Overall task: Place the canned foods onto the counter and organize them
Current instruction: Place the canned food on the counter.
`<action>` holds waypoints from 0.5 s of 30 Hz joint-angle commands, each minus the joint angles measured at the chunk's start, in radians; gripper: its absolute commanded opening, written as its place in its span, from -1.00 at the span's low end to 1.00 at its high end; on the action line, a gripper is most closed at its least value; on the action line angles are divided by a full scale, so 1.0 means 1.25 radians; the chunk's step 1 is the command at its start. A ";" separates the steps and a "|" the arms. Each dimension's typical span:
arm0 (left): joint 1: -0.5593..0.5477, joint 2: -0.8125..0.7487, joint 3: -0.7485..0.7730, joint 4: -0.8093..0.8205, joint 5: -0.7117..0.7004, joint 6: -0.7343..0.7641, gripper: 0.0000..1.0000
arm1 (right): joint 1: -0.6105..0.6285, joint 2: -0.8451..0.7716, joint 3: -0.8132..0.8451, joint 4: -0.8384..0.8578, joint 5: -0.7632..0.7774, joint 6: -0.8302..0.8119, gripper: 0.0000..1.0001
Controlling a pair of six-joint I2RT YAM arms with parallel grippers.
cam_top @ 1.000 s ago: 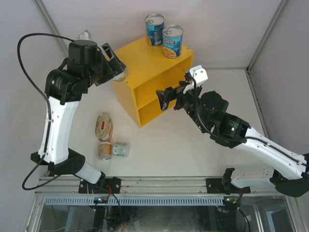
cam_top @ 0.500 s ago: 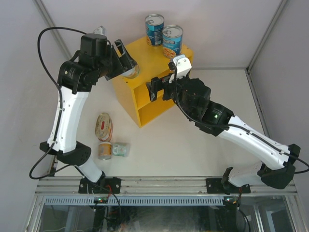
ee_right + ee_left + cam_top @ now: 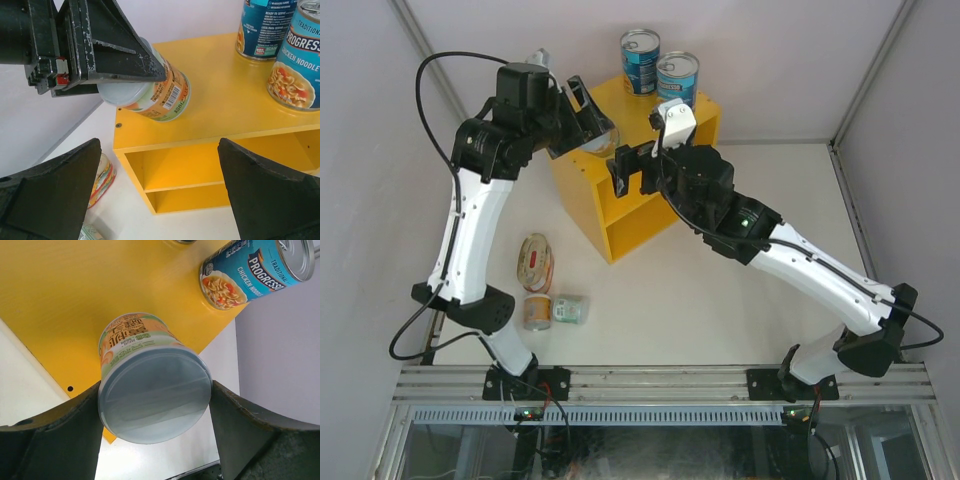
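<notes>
My left gripper is shut on a small pale-lidded can, held tilted just above the near left part of the yellow counter's flat top. The right wrist view shows that can with its base close over the top; I cannot tell if it touches. Two tall blue-labelled cans stand at the counter's far end. My right gripper is open and empty, hovering before the counter's open shelf side.
On the table left of the counter lie flat oval tins with red-yellow labels and two small cans. Grey walls enclose the table on the back and both sides.
My left arm has carried the small can rightward, from beside the counter's left edge to over its top. My right arm has swung left and up, closer to the counter.
</notes>
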 commanded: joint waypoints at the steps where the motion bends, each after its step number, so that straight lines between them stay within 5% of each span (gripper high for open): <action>1: 0.006 -0.012 0.060 0.103 0.032 0.013 -0.51 | -0.011 0.015 0.051 0.021 -0.023 0.022 1.00; 8: 0.007 -0.007 0.057 0.116 0.051 0.014 -0.09 | -0.021 0.033 0.063 0.024 -0.035 0.035 1.00; 15: 0.008 -0.005 0.056 0.127 0.058 0.007 0.11 | -0.036 0.048 0.081 0.020 -0.047 0.043 1.00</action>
